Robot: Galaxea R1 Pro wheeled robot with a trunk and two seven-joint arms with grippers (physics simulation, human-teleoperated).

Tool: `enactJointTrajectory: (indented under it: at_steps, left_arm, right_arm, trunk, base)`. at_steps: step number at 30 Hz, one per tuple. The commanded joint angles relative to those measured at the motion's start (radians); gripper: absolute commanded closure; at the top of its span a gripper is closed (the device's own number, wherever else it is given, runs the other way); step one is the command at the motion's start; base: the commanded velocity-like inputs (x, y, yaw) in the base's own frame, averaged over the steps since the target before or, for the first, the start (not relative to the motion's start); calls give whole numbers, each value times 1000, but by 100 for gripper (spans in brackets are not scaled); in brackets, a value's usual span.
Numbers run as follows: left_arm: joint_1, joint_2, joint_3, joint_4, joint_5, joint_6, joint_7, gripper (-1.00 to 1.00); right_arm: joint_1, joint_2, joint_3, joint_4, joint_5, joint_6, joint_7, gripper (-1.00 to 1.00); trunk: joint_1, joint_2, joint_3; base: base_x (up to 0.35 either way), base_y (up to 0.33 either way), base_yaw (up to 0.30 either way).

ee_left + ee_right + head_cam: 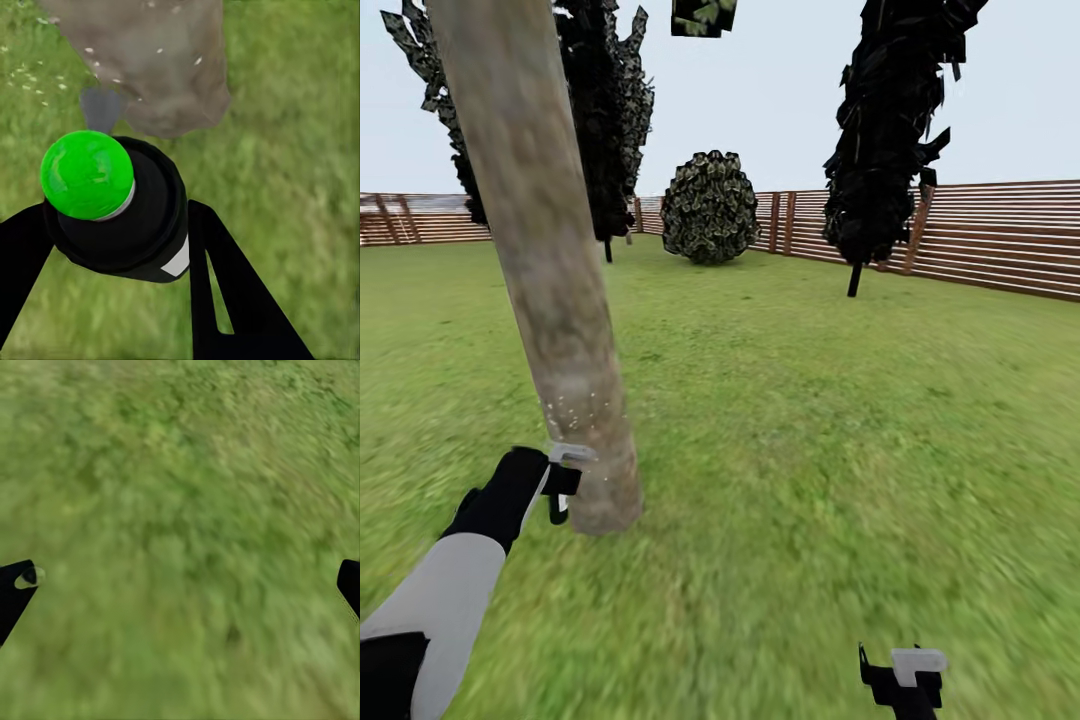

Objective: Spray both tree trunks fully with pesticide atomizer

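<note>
**Three cameras, one lawn**

The head camera looks forward and down across the grass (810, 450) to the slatted fence (1000, 240), the pale tree trunk (550, 280) close at its left; the left wrist camera peers down at that trunk's base (169, 82) from very near; the right wrist camera faces grass (180, 510) close up.

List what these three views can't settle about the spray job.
- Tree trunk: far side hidden by the trunk itself; top cut off by the head view's edge.
- Atomizer: upper part hidden by the left gripper in the head view.
- Right gripper: cut by the head view's bottom edge.
</note>
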Motion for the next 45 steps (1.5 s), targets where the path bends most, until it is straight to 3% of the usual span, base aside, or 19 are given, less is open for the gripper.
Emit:
enactJointTrajectory:
  at_steps: [1, 6, 7, 9, 11, 13, 16, 19, 21, 25, 29, 33, 34, 35, 37, 38, 41, 45]
  left_arm:
    - [1, -3, 0, 1, -2, -1, 6, 100]
    - [7, 6, 8, 4, -3, -1, 12, 100]
    - [14, 10, 18, 5, -3, -2, 12, 100]
    - [39, 41, 83, 5, -5, -7, 11, 100]
    - [44, 51, 96, 13, -7, -9, 11, 100]
    - [46, 47, 97, 25, -7, -15, 11, 100]
    - [46, 8, 98, 34, -8, -33, 11, 100]
    - [47, 0, 101, 35, -9, -35, 12, 100]
    - [56, 18, 108, 35, -9, -36, 12, 100]
    - [99, 113, 119, 31, -6, -37, 13, 100]
    - [116, 141, 129, 34, -6, -40, 39, 100]
    - [118, 109, 140, 61, -2, -112, 55, 100]
    - [118, 64, 141, 73, -3, -149, 67, 100]
    - [118, 39, 142, 76, -2, -161, 85, 100]
    - [118, 8, 151, 77, -1, -170, 131, 100]
    - [118, 3, 158, 77, 0, -173, 147, 100]
    - [118, 15, 258, 74, -1, -182, 175, 100]
    - [122, 31, 278, 80, -8, -227, 176, 100]
  right_arm:
    - [0, 0, 0, 0, 0, 0, 0, -100]
    - [0, 0, 0, 0, 0, 0, 0, -100]
    - [0, 0, 0, 0, 0, 0, 0, -100]
    - [0, 0, 0, 0, 0, 0, 0, -100]
    - [0, 0, 0, 0, 0, 0, 0, -100]
    - [0, 0, 0, 0, 0, 0, 0, -100]
    - [0, 0, 0, 0, 0, 0, 0, -100]
    - [0, 0, 0, 1, 0, 0, 0, -100]
    - [0, 0, 0, 1, 0, 0, 0, -100]
    - [0, 0, 0, 1, 0, 0, 0, -100]
    - [0, 0, 0, 0, 0, 0, 0, -100]
    - [0, 0, 0, 0, 0, 0, 0, -100]
    - [0, 0, 0, 0, 0, 0, 0, -100]
    - [0, 0, 0, 0, 0, 0, 0, -100]
    - [0, 0, 0, 1, 0, 0, 0, -100]
    - [0, 0, 0, 0, 0, 0, 0, -100]
    - [0, 0, 0, 1, 0, 0, 0, -100]
    - [0, 0, 0, 1, 0, 0, 0, -100]
  trunk:
    - [0, 0, 0]
    - [0, 0, 0]
    - [0, 0, 0]
    - [0, 0, 0]
    - [0, 0, 0]
    - [0, 0, 0]
    - [0, 0, 0]
    - [0, 0, 0]
    - [0, 0, 0]
    - [0, 0, 0]
    - [0, 0, 0]
    - [0, 0, 0]
    - [0, 0, 0]
    - [0, 0, 0]
    - [0, 0, 0]
    - [0, 0, 0]
    - [0, 0, 0]
    - [0, 0, 0]
  base:
    - [138, -275, 43]
    - [137, -275, 10]
    - [133, -275, 1]
    - [132, -275, 0]
    - [132, -275, 0]
    - [132, -275, 0]
    - [132, -275, 0]
    - [131, -275, 0]
    - [131, -275, 0]
    - [128, -275, 0]
    - [117, -260, 54]
    - [28, -55, 256]
    - [4, -7, 276]
    - [2, -4, 277]
    - [1, -2, 278]
    - [0, -1, 278]
    - [0, 0, 278]
    - [0, 0, 262]
